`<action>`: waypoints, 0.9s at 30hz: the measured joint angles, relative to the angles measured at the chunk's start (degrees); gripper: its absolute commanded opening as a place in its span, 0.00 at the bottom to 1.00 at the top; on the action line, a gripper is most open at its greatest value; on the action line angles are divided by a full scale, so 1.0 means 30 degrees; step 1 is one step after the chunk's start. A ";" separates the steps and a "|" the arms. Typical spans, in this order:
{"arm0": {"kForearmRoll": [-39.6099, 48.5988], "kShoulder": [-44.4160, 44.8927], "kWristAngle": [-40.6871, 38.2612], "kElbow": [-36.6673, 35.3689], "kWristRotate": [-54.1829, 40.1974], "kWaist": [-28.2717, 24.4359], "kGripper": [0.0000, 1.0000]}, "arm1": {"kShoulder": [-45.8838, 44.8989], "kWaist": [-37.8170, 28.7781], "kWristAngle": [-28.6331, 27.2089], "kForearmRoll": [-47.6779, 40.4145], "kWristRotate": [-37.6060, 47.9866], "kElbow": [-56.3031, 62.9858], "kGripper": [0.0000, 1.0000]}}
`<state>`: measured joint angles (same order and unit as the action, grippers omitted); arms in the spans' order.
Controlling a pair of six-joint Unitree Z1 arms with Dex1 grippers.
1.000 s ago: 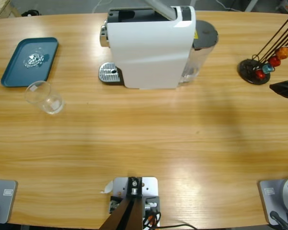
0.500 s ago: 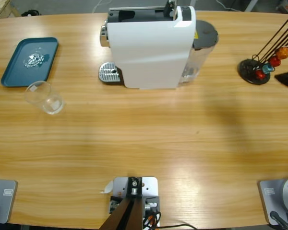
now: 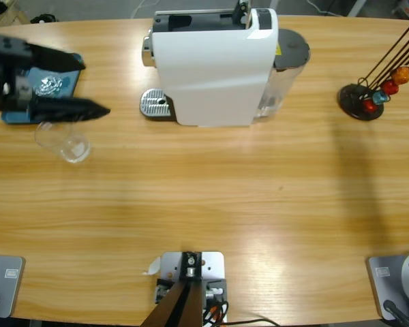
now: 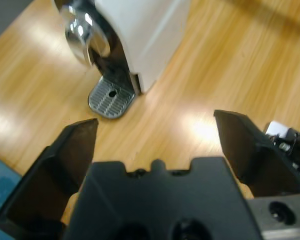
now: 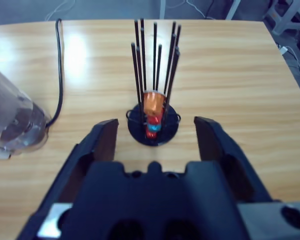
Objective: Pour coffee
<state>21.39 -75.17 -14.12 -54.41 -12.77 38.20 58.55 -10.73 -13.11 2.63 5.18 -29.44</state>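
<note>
Left gripper [image 3: 88, 87], jaws spread and empty, hovers at upper left beside the glass [image 3: 63, 138], likely lining up to grasp it.

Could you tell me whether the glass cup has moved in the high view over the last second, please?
No. The glass cup lies just below the blue tray's lower edge, as before; only the left gripper has arrived above it.

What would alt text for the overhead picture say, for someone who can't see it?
A black end effector, jaws open, reaches in from the left edge over a clear glass and a blue tray on a wooden table. A white coffee machine stands at top centre, a capsule rack at right.
</note>
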 measured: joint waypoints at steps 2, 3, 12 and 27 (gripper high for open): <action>0.0016 0.0073 0.0138 0.0113 0.0000 0.0000 1.00 | 0.0790 0.0001 0.0016 -0.1078 0.0000 0.0276 0.67; 0.0016 0.0073 0.0240 0.0113 0.0000 0.0002 1.00 | 0.1129 0.0001 0.0016 -0.1517 0.0000 0.0415 0.67; 0.0010 0.0141 0.0929 0.0111 0.0078 0.0002 1.00 | 0.3350 0.0002 0.0015 -0.3937 0.0000 0.1344 0.67; -0.0009 0.0140 0.0929 0.0102 0.0079 0.0003 1.00 | 0.5368 0.0683 0.0016 -0.6105 0.0031 0.1757 0.50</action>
<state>21.37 -74.74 -11.34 -54.10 -12.54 38.21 74.66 -8.68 -13.06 -15.69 5.28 -24.17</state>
